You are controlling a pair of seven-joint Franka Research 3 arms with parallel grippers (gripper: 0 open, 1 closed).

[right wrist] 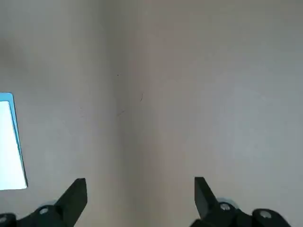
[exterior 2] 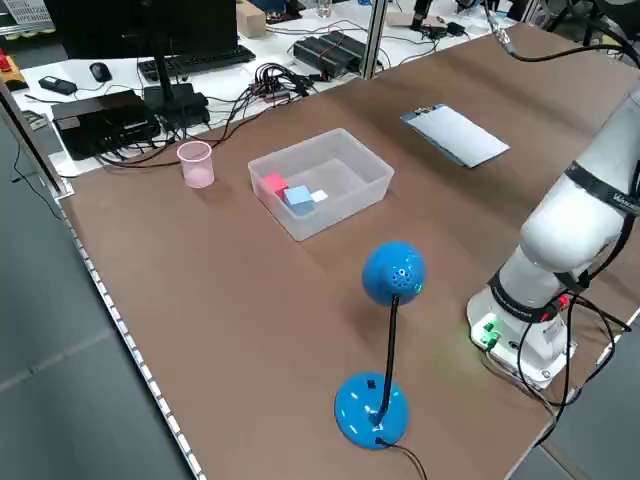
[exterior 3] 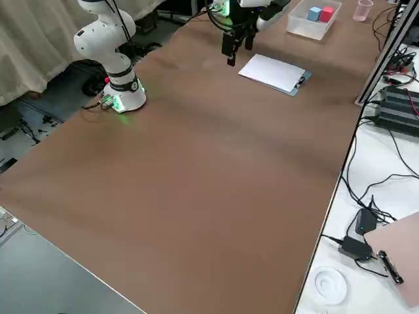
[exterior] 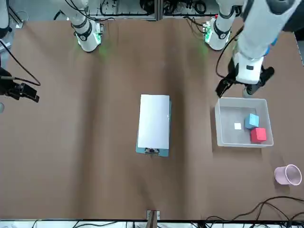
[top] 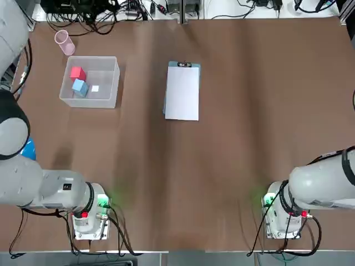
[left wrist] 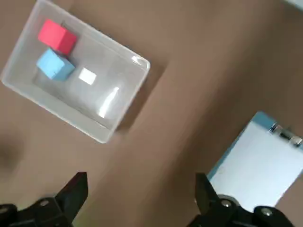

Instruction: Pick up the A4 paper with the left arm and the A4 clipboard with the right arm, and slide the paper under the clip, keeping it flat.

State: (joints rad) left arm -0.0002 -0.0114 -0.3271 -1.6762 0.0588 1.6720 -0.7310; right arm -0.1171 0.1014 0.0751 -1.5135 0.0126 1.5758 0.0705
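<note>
paper: A4 paper (top: 182,93) lies flat on the A4 clipboard (top: 166,94), top edge tucked at the clip (top: 183,65); sits mid-table, toward the far side from the arm bases. Thin blue strip of board shows along one long edge and around the clip end.
clip: small silver piece centred on the board's far short edge; the front view shows it at the near end of the board (exterior: 151,151).
left gripper: left gripper (left wrist: 142,198) hangs above the table between the clear bin (left wrist: 124,113) and the clipboard, fingers spread wide, nothing between them. In the front view it sits just beside the bin's robot-side edge (exterior: 236,85).
right gripper: right gripper (right wrist: 140,201) over bare table, fingers spread apart, empty; clipboard corner only just visible at the side of its wrist view (right wrist: 8,142). Well apart from the board.
bin: holds a red cube (top: 78,73), a blue cube (top: 80,87) and a small white scrap (top: 95,88); stands on the robot's left of the clipboard, apart from it.
other: pink cup (top: 64,42) beyond the bin near the far table edge; blue desk mic on a stand (exterior 2: 385,345) near the left arm's base.
</note>
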